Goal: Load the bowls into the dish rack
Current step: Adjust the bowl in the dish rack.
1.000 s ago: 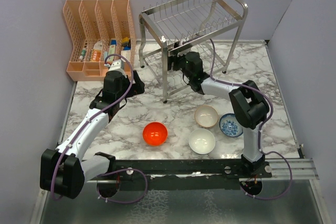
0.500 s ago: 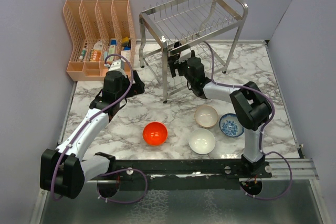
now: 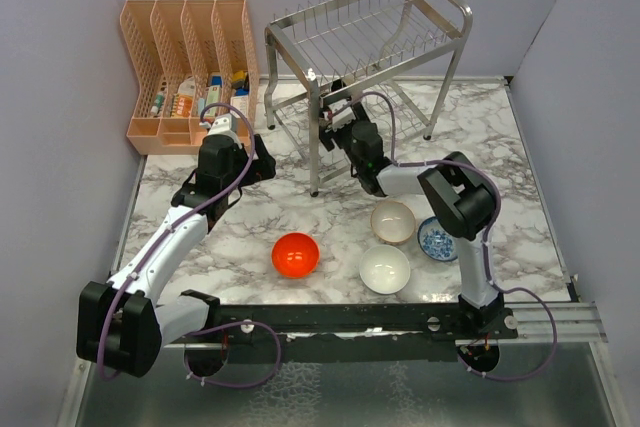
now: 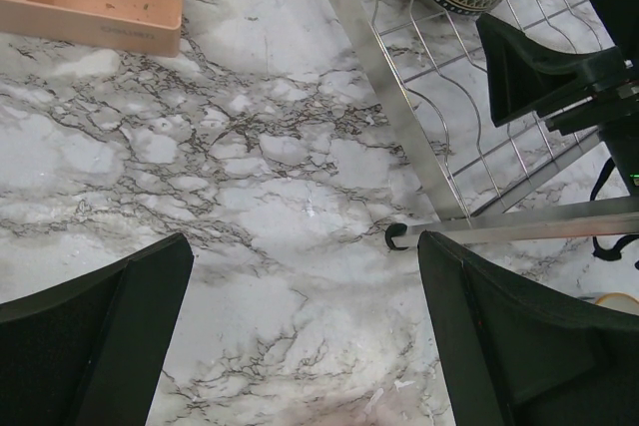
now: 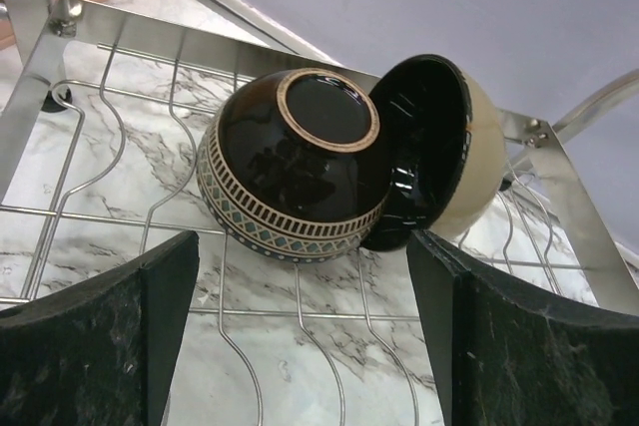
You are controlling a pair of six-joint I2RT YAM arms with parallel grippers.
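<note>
On the lower tier of the dish rack (image 3: 314, 157), a dark patterned bowl (image 5: 290, 177) lies tipped on the wires with its ringed base turned toward the right wrist camera. A cream-sided bowl (image 5: 439, 147) with a glossy black inside leans against it from the right, touching. The right gripper (image 5: 300, 246) reaches in under the upper tier. Its jaws are released and spread wide, with both bowls just beyond the fingertips and nothing grasped.

Four more bowls sit on the marble worktop (image 3: 250, 227) in front of the rack: a red-orange bowl (image 3: 296, 254) alone to the left, and a beige-pink bowl (image 3: 393, 220), white bowl (image 3: 385, 269) and blue-patterned bowl (image 3: 438, 238) clustered near the right arm.

The left gripper (image 4: 305, 241) hangs over bare marble between the rack's front leg and the peach organiser (image 3: 185, 57), its jaws fully apart and empty.
</note>
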